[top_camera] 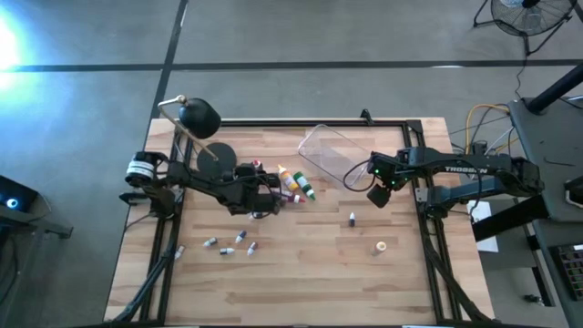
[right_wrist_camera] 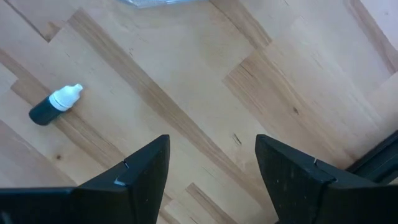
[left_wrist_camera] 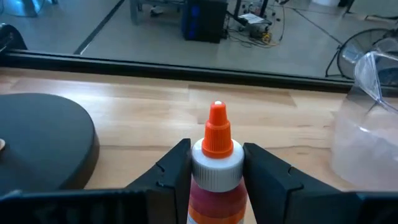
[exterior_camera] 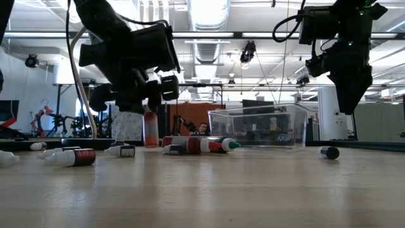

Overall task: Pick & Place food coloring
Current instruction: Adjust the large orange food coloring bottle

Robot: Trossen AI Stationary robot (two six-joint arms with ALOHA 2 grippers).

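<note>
A red-orange food coloring bottle (left_wrist_camera: 216, 186) with an orange cap stands upright between the fingers of my left gripper (left_wrist_camera: 216, 158), left of the table's middle (top_camera: 258, 178). My left gripper is shut on it. More food coloring bottles lie on their sides in a cluster (top_camera: 296, 182) beside it, and several small ones (top_camera: 228, 244) lie nearer the front. My right gripper (right_wrist_camera: 211, 155) hangs open above the bare table, pointing down, right of the middle (top_camera: 378, 193). A dark bottle with a white cap (right_wrist_camera: 55, 104) lies near it. My left gripper pinches the bottle's white collar (left_wrist_camera: 216, 169), just under the orange cap, between its two fingers (left_wrist_camera: 177, 165). The fingers come about level from the table's near side. The bottle stays upright (exterior_camera: 150, 130), its base at the table's surface; whether it rests there, I cannot tell.
A clear plastic tub (top_camera: 328, 150) stands at the far middle, right of the held bottle. A black desk lamp (top_camera: 199, 117) with a round base (left_wrist_camera: 43, 140) stands at the far left. A small pale cap-like piece (top_camera: 381, 246) lies toward the front right.
</note>
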